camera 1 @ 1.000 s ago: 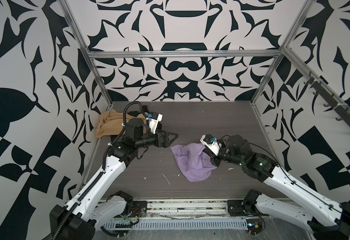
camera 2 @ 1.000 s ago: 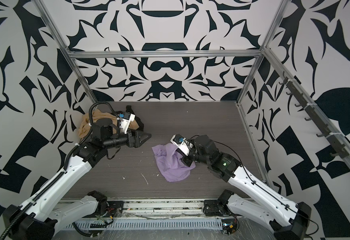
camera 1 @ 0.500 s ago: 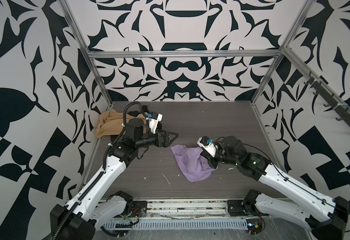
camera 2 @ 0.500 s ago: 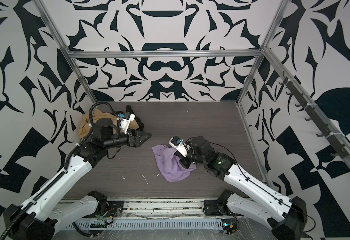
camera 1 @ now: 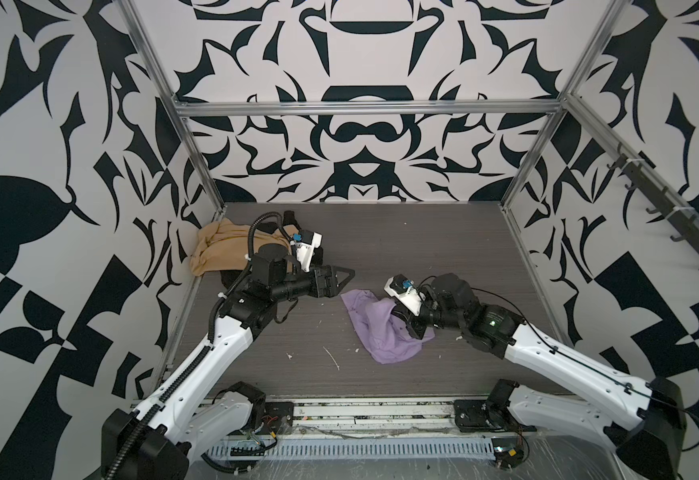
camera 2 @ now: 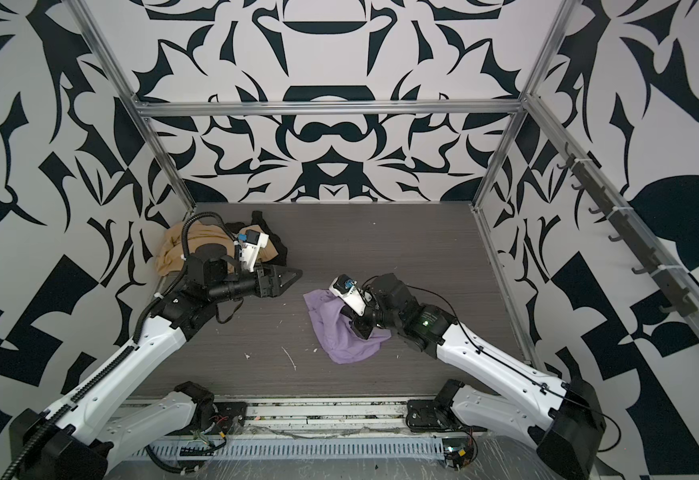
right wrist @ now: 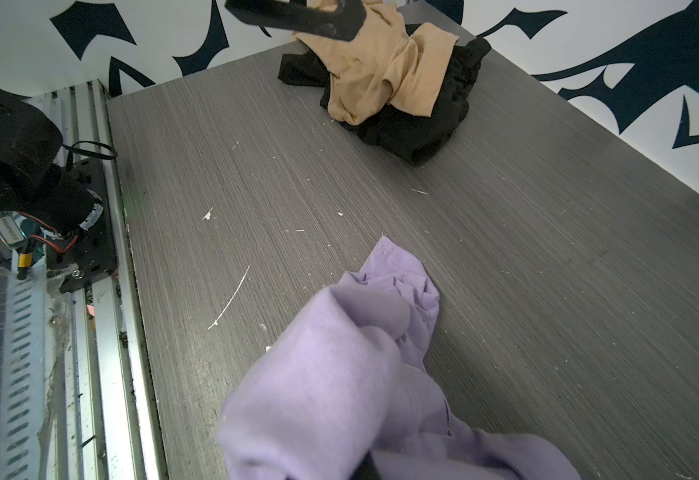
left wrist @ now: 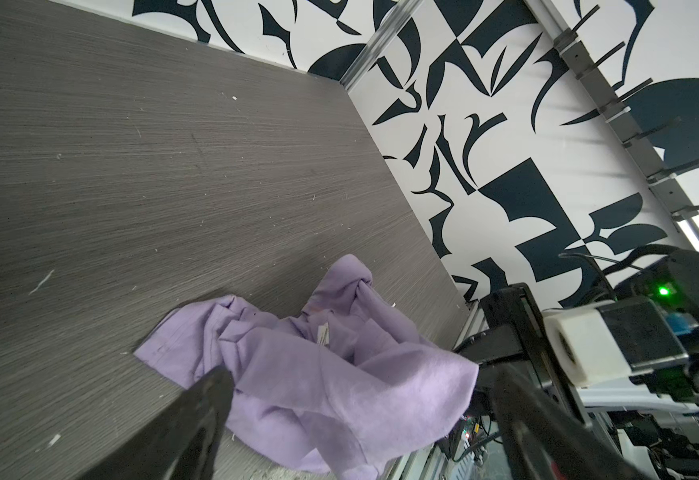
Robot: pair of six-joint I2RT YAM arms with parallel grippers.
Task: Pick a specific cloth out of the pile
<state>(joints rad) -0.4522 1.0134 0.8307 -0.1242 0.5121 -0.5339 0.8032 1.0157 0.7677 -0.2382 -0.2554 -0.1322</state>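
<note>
The lavender cloth [camera 1: 381, 332] [camera 2: 341, 332] lies crumpled mid-table, apart from the pile, which is a tan garment [camera 1: 223, 249] [right wrist: 381, 70] on top of a black one [right wrist: 414, 129] in the far left corner. My right gripper [camera 1: 399, 313] [camera 2: 351, 319] is shut on the cloth. One fold is raised and draped over its fingers, which are hidden in the right wrist view under the cloth [right wrist: 339, 374]. My left gripper [camera 1: 341, 277] [camera 2: 290, 277] [left wrist: 360, 395] hovers open just left of the cloth [left wrist: 318, 374], touching nothing.
The dark grey table [camera 1: 422, 241] is boxed in by patterned walls with metal posts. A rail with hooks [camera 1: 672, 216] runs along the right wall. Small white scraps [camera 1: 333, 357] lie near the front. The arm bases and a cable tray [camera 1: 339, 449] line the front edge.
My right gripper has shifted a little to the left with the cloth, lowering the held fold. The left arm has stayed still and open.
</note>
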